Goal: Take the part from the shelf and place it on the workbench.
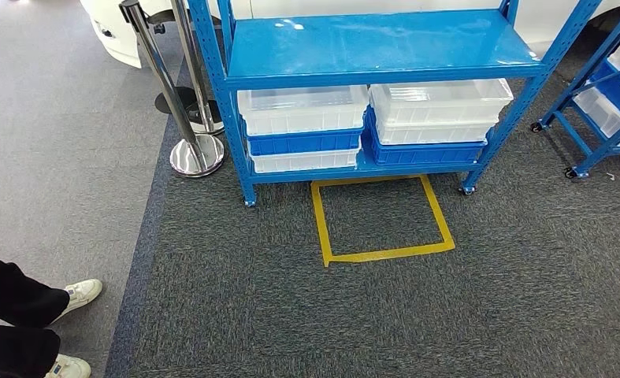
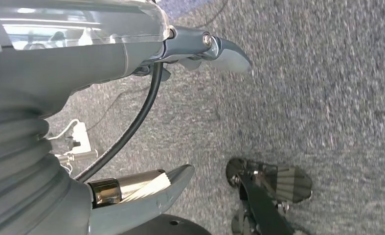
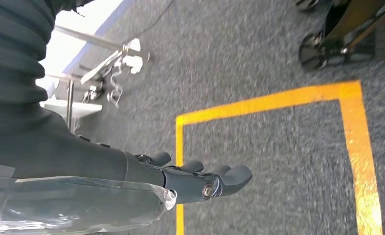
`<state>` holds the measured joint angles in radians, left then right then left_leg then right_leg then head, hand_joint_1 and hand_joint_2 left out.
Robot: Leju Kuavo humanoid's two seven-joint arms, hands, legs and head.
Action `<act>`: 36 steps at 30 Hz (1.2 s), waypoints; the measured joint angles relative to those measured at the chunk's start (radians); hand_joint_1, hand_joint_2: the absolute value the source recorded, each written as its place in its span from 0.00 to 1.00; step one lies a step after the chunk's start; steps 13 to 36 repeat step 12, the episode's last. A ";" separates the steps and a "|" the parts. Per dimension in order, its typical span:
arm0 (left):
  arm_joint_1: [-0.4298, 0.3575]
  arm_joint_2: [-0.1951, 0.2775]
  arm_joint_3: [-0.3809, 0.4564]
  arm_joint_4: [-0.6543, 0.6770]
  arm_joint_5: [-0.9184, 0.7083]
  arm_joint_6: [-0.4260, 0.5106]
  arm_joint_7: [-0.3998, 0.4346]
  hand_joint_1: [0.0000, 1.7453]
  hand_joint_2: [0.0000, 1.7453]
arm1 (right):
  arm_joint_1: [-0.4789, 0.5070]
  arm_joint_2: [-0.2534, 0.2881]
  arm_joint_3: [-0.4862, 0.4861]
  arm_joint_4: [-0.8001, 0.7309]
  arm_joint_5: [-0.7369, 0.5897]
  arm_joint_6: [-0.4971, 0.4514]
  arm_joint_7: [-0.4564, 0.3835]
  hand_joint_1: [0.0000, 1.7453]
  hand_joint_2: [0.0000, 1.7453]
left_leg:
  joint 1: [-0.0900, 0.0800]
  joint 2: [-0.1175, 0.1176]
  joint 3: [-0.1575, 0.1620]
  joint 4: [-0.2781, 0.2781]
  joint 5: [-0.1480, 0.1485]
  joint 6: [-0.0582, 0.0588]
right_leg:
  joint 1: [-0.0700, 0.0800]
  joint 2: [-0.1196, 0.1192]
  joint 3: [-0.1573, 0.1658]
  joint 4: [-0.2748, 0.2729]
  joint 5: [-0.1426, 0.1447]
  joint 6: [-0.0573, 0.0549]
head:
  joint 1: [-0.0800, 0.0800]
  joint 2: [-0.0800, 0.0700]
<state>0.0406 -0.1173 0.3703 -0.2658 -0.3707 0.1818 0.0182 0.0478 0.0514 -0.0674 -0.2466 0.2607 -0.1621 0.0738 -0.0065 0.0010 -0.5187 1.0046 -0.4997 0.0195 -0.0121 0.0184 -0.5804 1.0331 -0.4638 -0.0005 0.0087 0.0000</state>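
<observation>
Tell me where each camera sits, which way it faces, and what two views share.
Head view: high on the body, looking forward and down at the blue shelf holding plastic bins, with the yellow tape square before it; none of the robot's body appears.
Left wrist view: behind the left hand, facing the grey carpet.
Right wrist view: behind the right hand, facing the carpet.
Shared: head and right wrist views both show the grey carpet.
</observation>
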 joint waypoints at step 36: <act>0.071 0.070 -0.232 -0.070 0.270 -0.130 -0.013 0.00 1.00 | 0.059 -0.024 0.028 -0.080 -0.189 0.116 -0.051 0.00 1.00 | 0.000 0.000 0.000 0.000 0.000 0.001 | 0.000 0.000 0.000 0.000 0.000 0.001 | 0.000 0.000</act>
